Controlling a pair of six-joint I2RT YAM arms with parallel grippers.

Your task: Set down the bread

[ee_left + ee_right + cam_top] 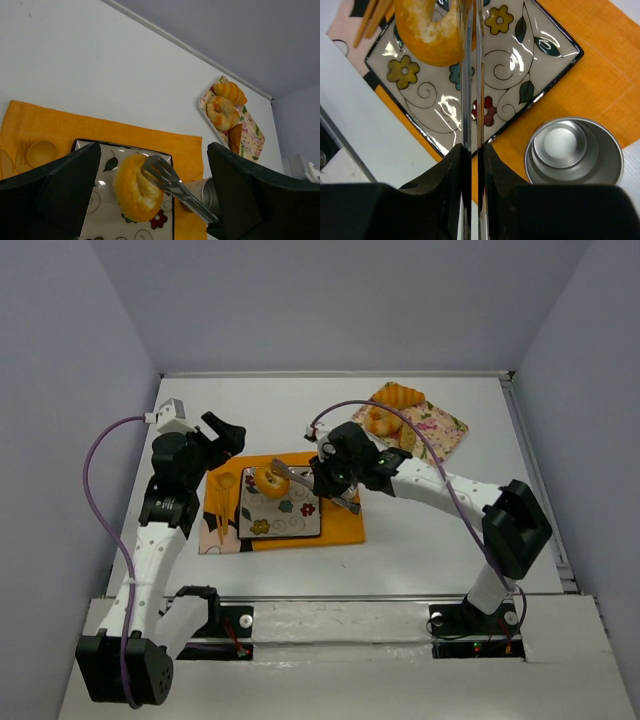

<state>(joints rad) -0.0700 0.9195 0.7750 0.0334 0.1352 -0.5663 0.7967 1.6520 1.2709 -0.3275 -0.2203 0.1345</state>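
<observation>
Noted right tool (474,150) clamped narrow on tongs (471,90), bread (427,30) at their tip straight ahead of the tool over far corner of plate (540,55), left tool (224,432) gaping idle; flagged likely roll off the rim if released high, or tongs clipping cup (573,152) beside tool.

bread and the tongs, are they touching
Touching. The left wrist view shows the tongs with their slotted tip pressed into the bread; the right wrist view shows both blades meeting it.
</observation>
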